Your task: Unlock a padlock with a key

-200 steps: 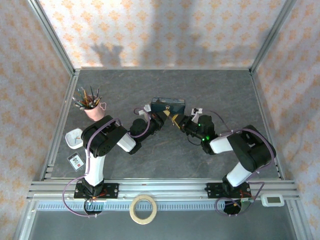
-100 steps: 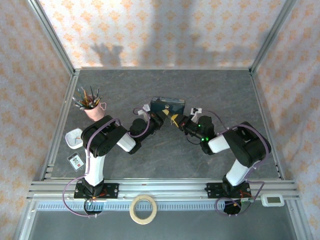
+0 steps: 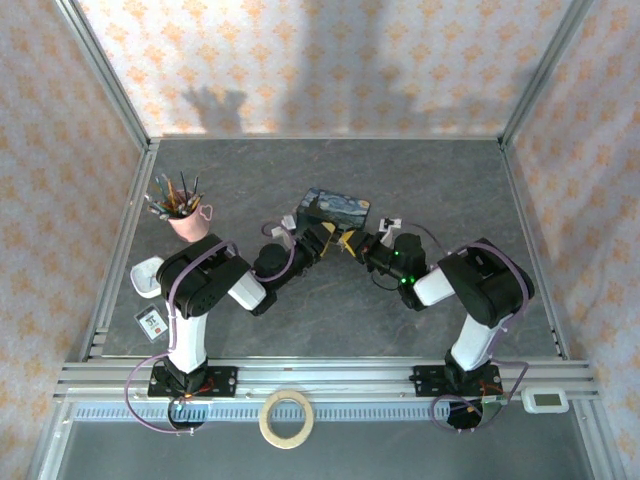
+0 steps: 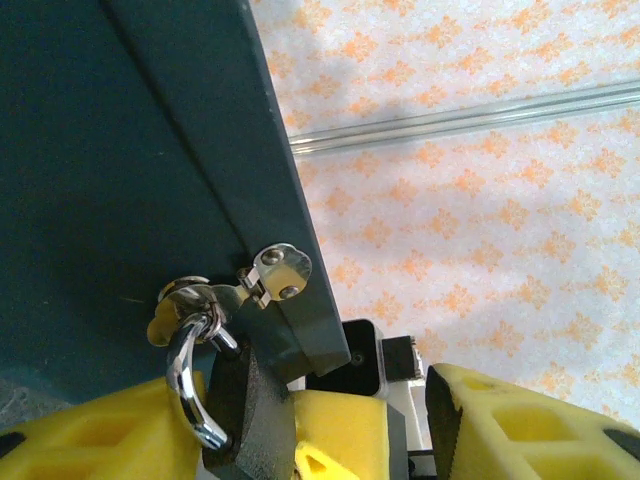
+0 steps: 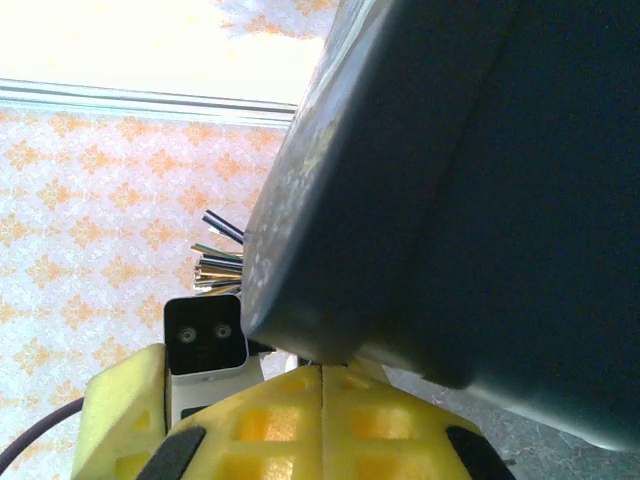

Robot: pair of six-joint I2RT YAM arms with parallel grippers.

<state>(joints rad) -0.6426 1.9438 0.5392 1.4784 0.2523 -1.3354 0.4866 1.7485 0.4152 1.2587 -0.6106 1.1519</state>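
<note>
Top: left arm [image 3: 240,285] and right arm [image 3: 450,285] meet at near side of tin [image 3: 337,208], middle of desk [image 3: 300,170].
Left wrist: padlock [image 4: 255,400] hooked on tin's hasp [image 4: 200,298]; left fingers [image 4: 90,440] wide, padlock against one.
Right wrist: right fingers [image 5: 270,425] pressed together, cannot tell whether key between.
Likely key-insertion step; next needs keyhole alignment.

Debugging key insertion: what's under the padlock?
The padlock hangs from the hasp of the tin. Yellow finger pads flank its lower body; its underside and keyhole are covered.
</note>
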